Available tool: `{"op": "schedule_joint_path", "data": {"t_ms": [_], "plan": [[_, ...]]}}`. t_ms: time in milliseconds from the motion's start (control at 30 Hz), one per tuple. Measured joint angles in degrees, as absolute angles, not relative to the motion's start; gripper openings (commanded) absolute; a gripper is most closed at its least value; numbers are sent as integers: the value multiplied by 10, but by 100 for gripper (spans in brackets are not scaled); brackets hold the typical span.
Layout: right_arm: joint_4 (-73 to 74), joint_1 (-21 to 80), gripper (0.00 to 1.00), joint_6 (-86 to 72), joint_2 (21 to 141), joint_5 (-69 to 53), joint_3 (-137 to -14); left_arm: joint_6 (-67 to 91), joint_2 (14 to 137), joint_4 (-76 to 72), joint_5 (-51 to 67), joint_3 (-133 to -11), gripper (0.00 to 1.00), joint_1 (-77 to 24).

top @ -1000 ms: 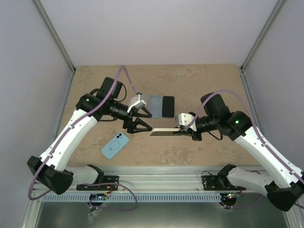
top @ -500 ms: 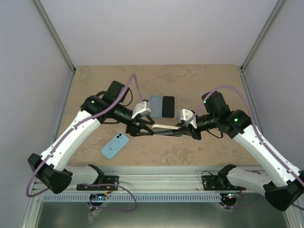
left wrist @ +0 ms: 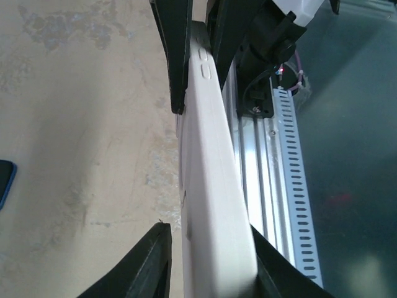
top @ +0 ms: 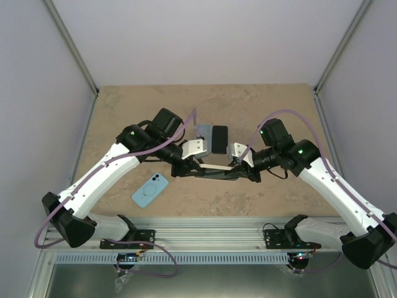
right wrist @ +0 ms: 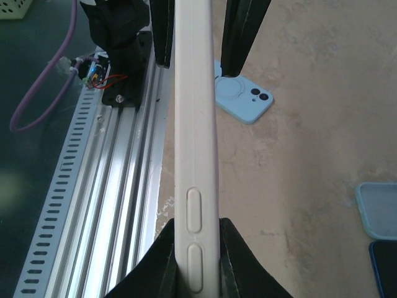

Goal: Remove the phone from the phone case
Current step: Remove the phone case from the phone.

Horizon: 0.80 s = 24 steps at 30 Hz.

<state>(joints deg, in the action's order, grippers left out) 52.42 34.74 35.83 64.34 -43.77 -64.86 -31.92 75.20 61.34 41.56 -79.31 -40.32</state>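
A cream phone case point(top: 216, 166) hangs edge-on above the table between both arms. My right gripper point(top: 237, 170) is shut on its right end, and in the right wrist view both fingers press the case point(right wrist: 195, 124) just beside its two side buttons, at the gripper point(right wrist: 197, 222). My left gripper point(top: 200, 167) straddles the other end. In the left wrist view one finger touches the case point(left wrist: 214, 186) while a narrow gap remains at the other finger point(left wrist: 155, 254), so this gripper point(left wrist: 208, 236) is open. The phone cannot be made out inside the case.
A light blue case point(top: 150, 190) with a camera ring lies on the table near the left arm, also in the right wrist view point(right wrist: 244, 98). A grey-blue case point(top: 203, 133) and a black phone point(top: 219, 138) lie side by side further back. A slotted metal rail point(top: 211, 239) runs along the near edge.
My left arm has swung right, brought its wide-open jaws around the case's free end and narrowed them. The right gripper has kept its grip, turning the case less edge-on.
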Motion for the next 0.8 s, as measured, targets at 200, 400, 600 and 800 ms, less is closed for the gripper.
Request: {"op": "schedule_joint_path", "data": {"t_ms": [200, 400, 600, 800], "plan": [[531, 347, 1, 358, 668, -439, -649, -326, 769, 612, 378, -806, 15, -423], [549, 345, 25, 349, 681, -436, -662, -330, 775, 608, 355, -810, 0, -429], [551, 345, 85, 349, 681, -441, -703, -288, 765, 588, 358, -810, 0, -422], [541, 301, 98, 331, 699, -480, -786, -199, 764, 522, 453, -803, 0, -317]]}}
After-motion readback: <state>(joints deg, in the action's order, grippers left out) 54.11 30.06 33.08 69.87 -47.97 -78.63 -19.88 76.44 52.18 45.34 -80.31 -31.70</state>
